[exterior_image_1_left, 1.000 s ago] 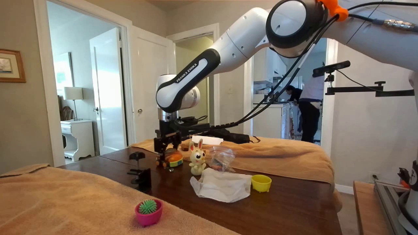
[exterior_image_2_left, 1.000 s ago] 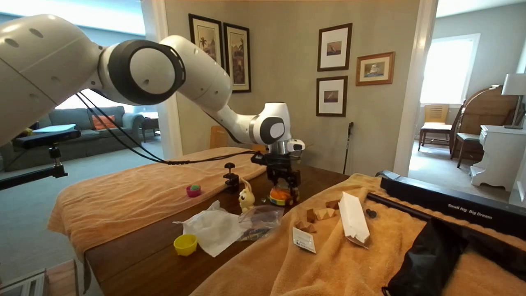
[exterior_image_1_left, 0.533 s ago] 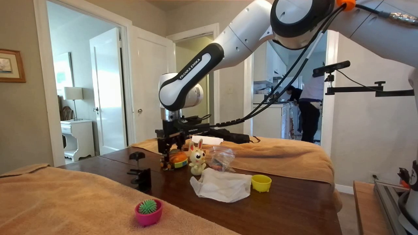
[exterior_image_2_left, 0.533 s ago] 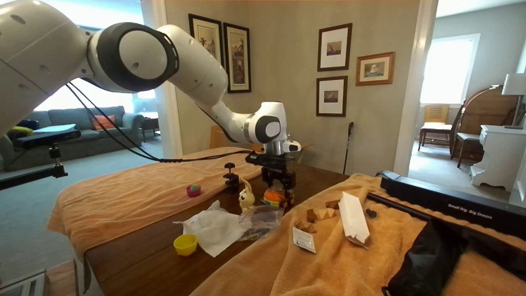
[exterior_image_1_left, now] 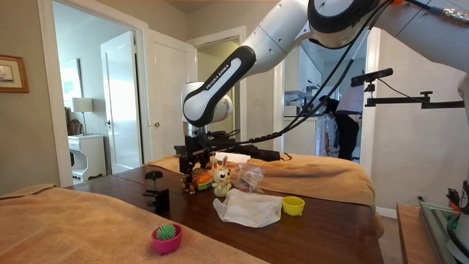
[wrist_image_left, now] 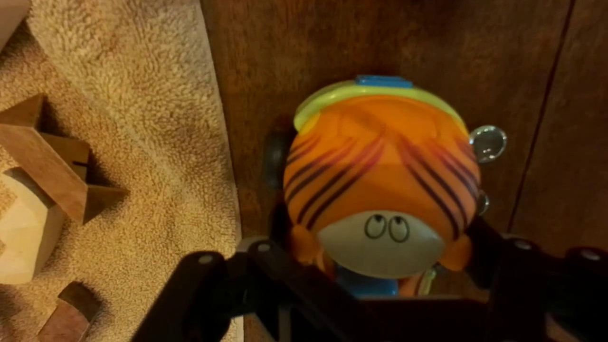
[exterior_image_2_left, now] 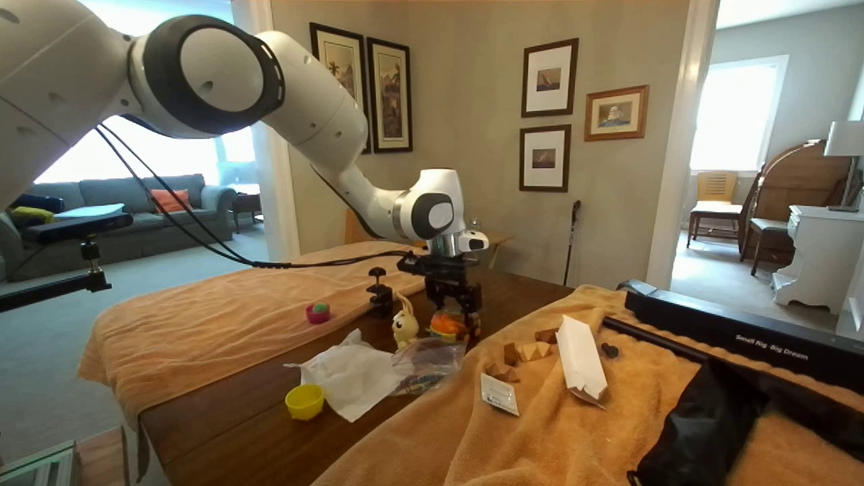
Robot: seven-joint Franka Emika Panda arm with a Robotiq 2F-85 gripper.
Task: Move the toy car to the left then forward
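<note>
The toy car (exterior_image_1_left: 202,178) is a rounded orange toy with dark stripes and a yellow-green rim, low on the brown table (exterior_image_1_left: 315,238). It also shows in an exterior view (exterior_image_2_left: 445,322). In the wrist view the toy car (wrist_image_left: 384,175) sits between my fingers, with a pale patch and two drawn eyes towards me. My gripper (wrist_image_left: 380,225) points down, with one finger against each side of it. The gripper also shows in both exterior views (exterior_image_1_left: 196,176) (exterior_image_2_left: 453,322). The fingertips are partly hidden by the toy. Whether its underside touches the table is hard to tell.
A cream rabbit figure (exterior_image_1_left: 221,181) stands right beside the toy car. A black clamp (exterior_image_1_left: 158,198), a clear bag (exterior_image_1_left: 250,178), white tissue (exterior_image_1_left: 253,211) and a yellow cup (exterior_image_1_left: 293,206) are around. Wooden blocks (wrist_image_left: 52,166) lie on the orange towel (wrist_image_left: 156,156).
The gripper and toy car have moved together towards the rabbit and the arm's base side, right in one exterior view and left in the other. The rabbit has not moved.
</note>
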